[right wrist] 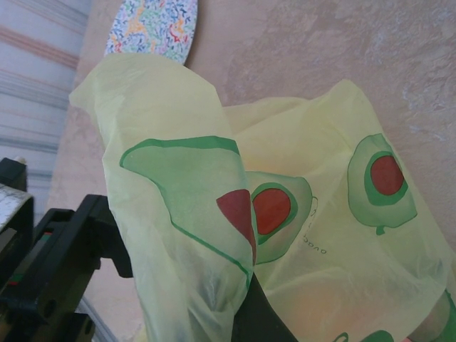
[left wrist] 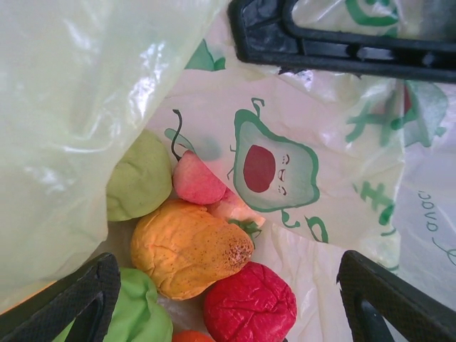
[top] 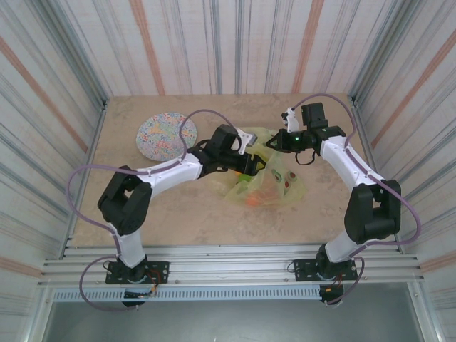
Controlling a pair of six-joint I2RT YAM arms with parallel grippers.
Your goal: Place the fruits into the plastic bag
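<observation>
The plastic bag (top: 274, 182) lies mid-table, yellow with green avocado prints. My left gripper (top: 249, 162) reaches into its mouth. In the left wrist view that gripper (left wrist: 228, 274) is open, its black fingers (left wrist: 78, 299) standing wide apart over several fruits inside the bag (left wrist: 71, 107): a speckled orange-yellow one (left wrist: 189, 246), a red one (left wrist: 249, 303), a pink one (left wrist: 196, 178) and two green ones (left wrist: 139, 174). None is held. My right gripper (top: 279, 142) is shut on the bag's rim. The film (right wrist: 178, 214) drapes over its dark finger (right wrist: 265, 320).
A flat speckled plate (top: 165, 135) lies at the back left of the table, also in the right wrist view (right wrist: 153, 28). Striped walls close in the table on three sides. Bare tabletop (top: 178, 214) lies in front of the bag.
</observation>
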